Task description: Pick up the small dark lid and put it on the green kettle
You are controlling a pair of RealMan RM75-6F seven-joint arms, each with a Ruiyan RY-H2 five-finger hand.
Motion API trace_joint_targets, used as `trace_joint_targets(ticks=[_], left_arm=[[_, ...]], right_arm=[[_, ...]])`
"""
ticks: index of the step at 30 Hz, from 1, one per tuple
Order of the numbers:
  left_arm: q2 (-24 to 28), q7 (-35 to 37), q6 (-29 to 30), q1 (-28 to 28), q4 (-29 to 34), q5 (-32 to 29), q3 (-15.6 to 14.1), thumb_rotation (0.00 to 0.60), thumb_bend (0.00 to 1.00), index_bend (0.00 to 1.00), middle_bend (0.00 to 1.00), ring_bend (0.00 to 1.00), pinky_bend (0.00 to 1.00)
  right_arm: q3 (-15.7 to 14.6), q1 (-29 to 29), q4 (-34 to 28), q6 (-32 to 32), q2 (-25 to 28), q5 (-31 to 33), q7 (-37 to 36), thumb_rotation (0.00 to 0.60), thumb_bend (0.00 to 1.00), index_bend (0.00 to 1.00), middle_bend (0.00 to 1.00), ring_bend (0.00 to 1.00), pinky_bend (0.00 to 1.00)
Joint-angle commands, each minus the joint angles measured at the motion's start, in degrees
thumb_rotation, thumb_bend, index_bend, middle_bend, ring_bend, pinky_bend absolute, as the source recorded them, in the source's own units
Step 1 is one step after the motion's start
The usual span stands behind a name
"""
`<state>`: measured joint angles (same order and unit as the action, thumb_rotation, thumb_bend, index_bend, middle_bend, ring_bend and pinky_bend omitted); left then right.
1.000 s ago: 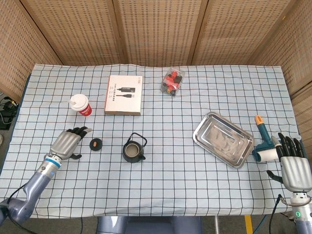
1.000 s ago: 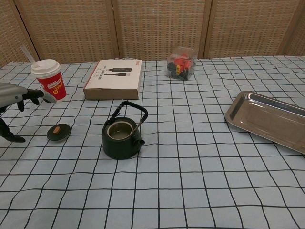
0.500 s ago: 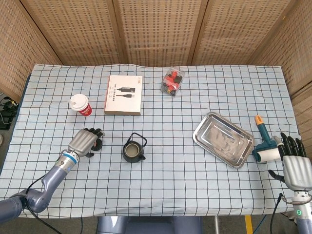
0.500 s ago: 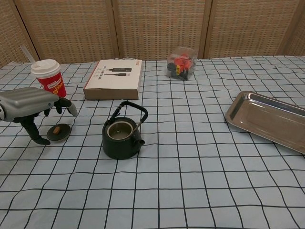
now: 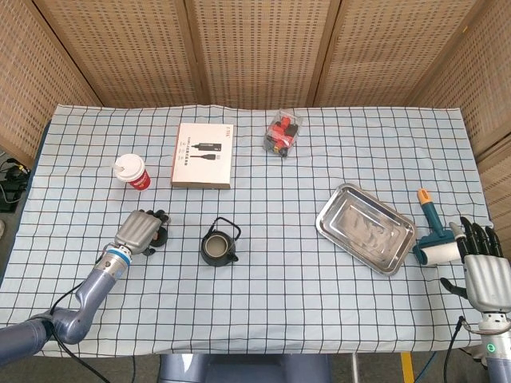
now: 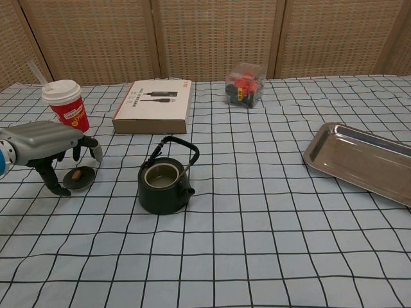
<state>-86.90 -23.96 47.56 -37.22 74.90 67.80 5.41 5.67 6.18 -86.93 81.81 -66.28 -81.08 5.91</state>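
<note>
The small dark lid (image 6: 79,178) with a brown knob lies flat on the checked cloth, left of the green kettle (image 6: 166,183). The kettle (image 5: 218,246) stands open with its handle upright. My left hand (image 6: 49,142) arches over the lid, its thumb down on the cloth at the lid's left and its fingers curved above the lid's right side, none plainly gripping it. In the head view the left hand (image 5: 142,232) hides part of the lid. My right hand (image 5: 482,272) hangs at the table's right edge, fingers spread and holding nothing.
A red paper cup (image 6: 66,106) stands just behind the left hand. A white box (image 6: 154,106) and a clear box of small parts (image 6: 244,85) lie further back. A steel tray (image 5: 366,227) and a lint roller (image 5: 432,236) lie on the right.
My left hand has moved right from beside the lid to over it, then settled a little lower around it. The lid, the kettle and the right hand have stayed put.
</note>
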Motion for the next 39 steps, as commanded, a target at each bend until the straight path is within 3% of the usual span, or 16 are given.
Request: trace_joint_targets(ticks=[1,11,28,35,39], left_arm=[[-0.3,0.1,0.0,-0.2,-0.6,-0.2,-0.2,0.600,0.16,0.32,0.27,0.36,0.45],[-1.6,-0.5,1.0,-0.6,-1.8,-0.5,-0.4,0.600,0.18,0.45,0.38,0.47,0.57],[2.6,1.0,5.1,-0.3,5.3,-0.4,1.2,0.600,0.21,0.49,0.41,0.50,0.60],[7.9,11.4,8.4,-0.7,13.9,8.6,2.8,0.600,0.21,0.49,0.42,0.50,0.60],[8.7,13.5,9.5,-2.0,16.5,12.6,3.5,0.600,0.21,0.49,0.42,0.50,0.60]], right_arm=[[0.0,0.1,0.1,-0.1,-0.1,0.1,0.0,0.600,0.00,0.00,0.00,0.00,0.00],[0.1,0.1,0.2,-0.4,-0.1,0.5,-0.4,0.600,0.00,0.00,0.00,0.00,0.00],[0.1,0.0,0.1,-0.2,0.1,0.4,-0.8,0.600,0.00,0.00,0.00,0.00,0.00],[0.2,-0.1,-0.2,0.2,0.3,0.3,-0.9,0.600,0.00,0.00,0.00,0.00,0.00],[0.2,-0.1,-0.2,0.2,0.4,0.4,-0.9,0.600,0.00,0.00,0.00,0.00,0.00]])
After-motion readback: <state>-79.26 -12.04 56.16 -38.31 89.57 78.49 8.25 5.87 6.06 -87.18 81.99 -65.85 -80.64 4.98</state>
